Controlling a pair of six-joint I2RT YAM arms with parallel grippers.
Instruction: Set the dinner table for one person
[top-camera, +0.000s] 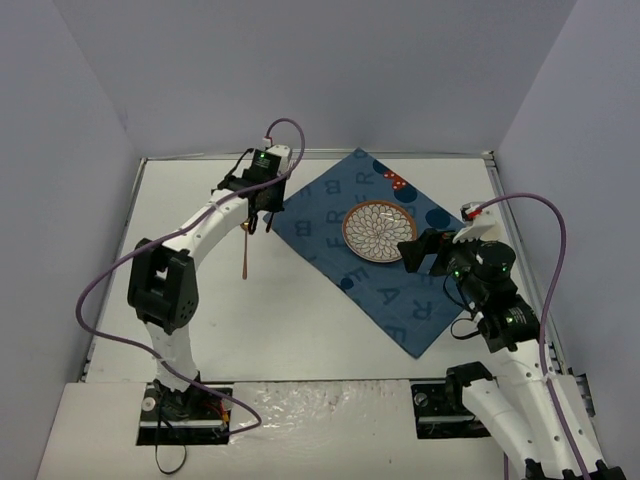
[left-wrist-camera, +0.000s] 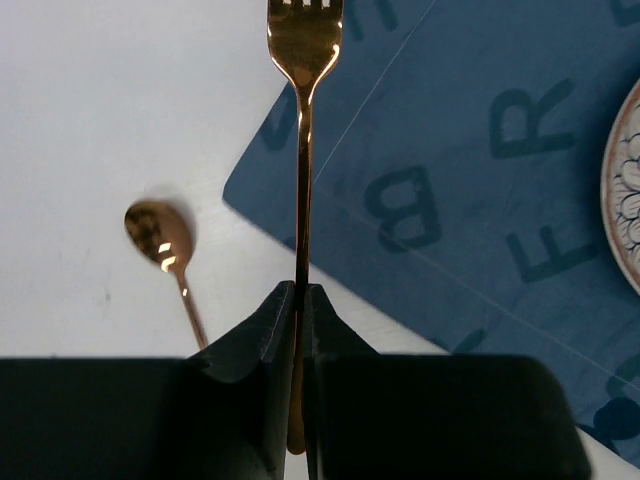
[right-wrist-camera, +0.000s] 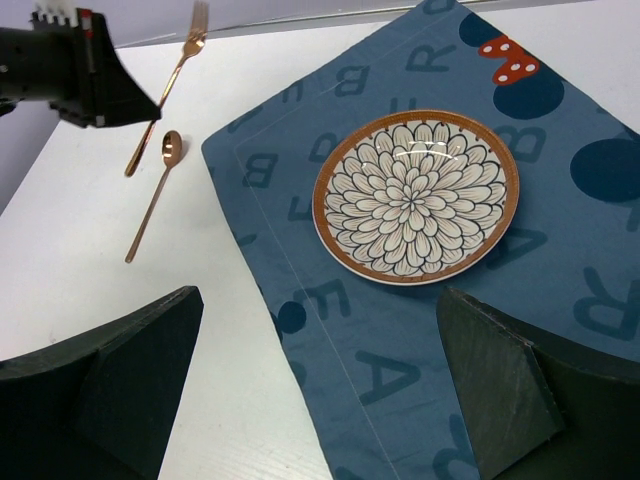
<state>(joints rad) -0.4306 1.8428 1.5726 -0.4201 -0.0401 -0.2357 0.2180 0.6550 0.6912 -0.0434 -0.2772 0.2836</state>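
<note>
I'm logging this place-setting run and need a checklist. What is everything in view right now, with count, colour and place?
dinner table: 1, white, under everything.
mat: 1, blue with printed letters, lying at an angle right of the table's centre.
plate: 1, dark petal pattern with an orange rim, on the mat.
spoon: 1, copper, flat on the bare table left of the mat.
fork: 1, copper, off the table, clamped by its handle.
left gripper: 1, black, shut on the fork, near the mat's left corner.
right gripper: 1, black, open and empty, over the mat beside the plate.
</note>
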